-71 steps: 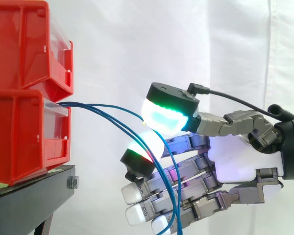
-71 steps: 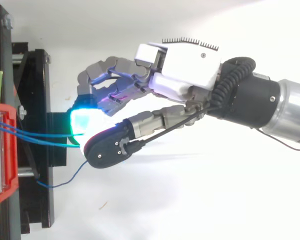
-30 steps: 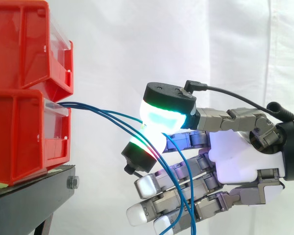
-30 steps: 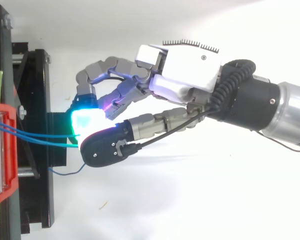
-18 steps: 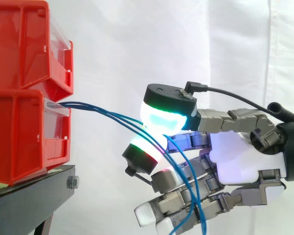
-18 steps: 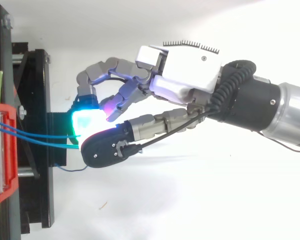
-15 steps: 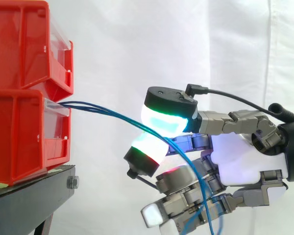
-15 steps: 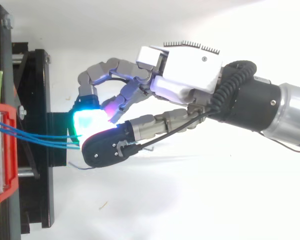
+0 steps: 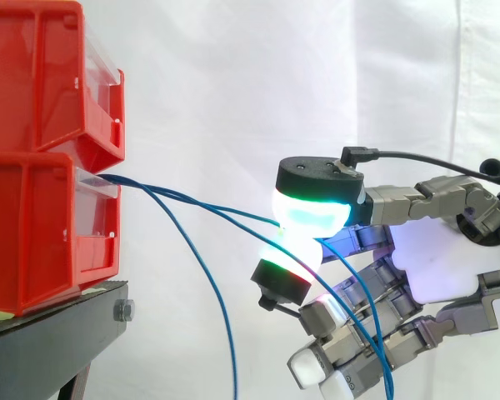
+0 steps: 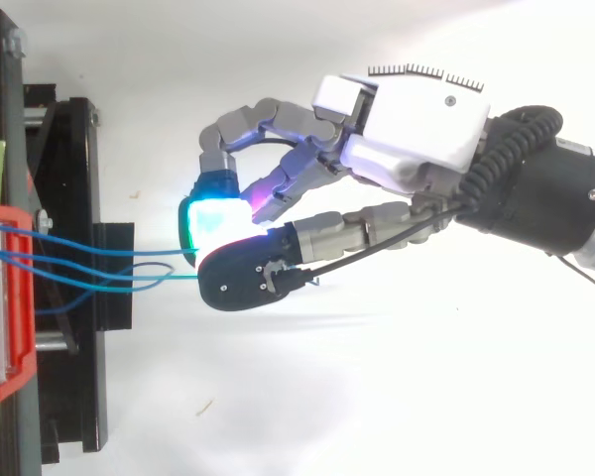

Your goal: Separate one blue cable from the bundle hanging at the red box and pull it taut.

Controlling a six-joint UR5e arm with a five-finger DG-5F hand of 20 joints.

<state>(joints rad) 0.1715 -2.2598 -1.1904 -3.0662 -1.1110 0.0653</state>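
We log the hand pulled back toward 3 o'clock, pads pinching two blue cables nearly taut, third cable now dropped free: separation half done.

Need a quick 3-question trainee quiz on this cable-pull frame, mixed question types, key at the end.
1. True or false: the hand pinches blue cables in its fingers.
2. The cables come out of which part? A upper bin; B lower red bin; C black stand.
3. Fill in: the loose cable outside the pinch hangs ____ (taut/slack).
Key: 1 true; 2 B; 3 slack.
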